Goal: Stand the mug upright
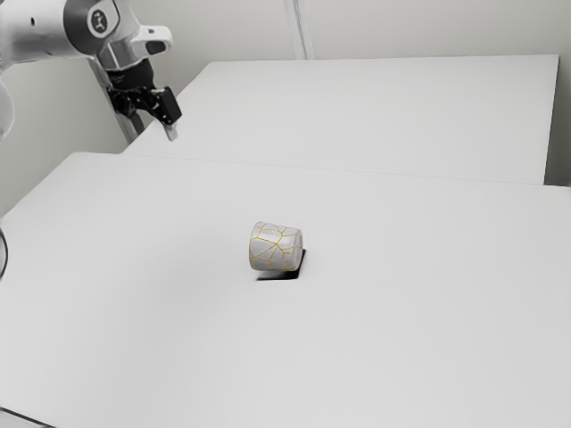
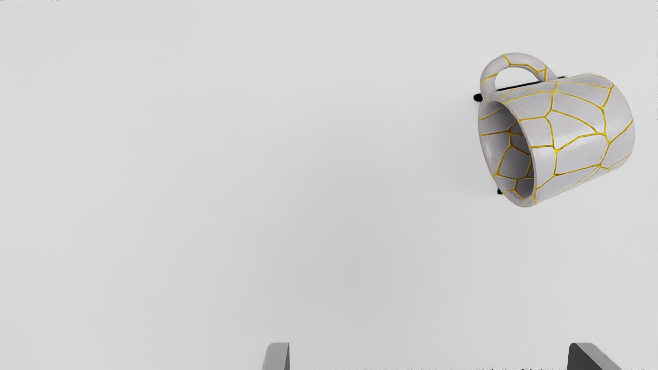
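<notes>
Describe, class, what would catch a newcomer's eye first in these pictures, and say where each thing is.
First comes the pale mug with crack-like golden lines, lying on its side on the white table, near the middle of the exterior view. Next is the black tool, hanging at the exterior view's upper left, its fingers wide apart with nothing gripped.

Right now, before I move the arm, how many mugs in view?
1. The mug lies on its side on the table, apart from the open gripper.
</notes>
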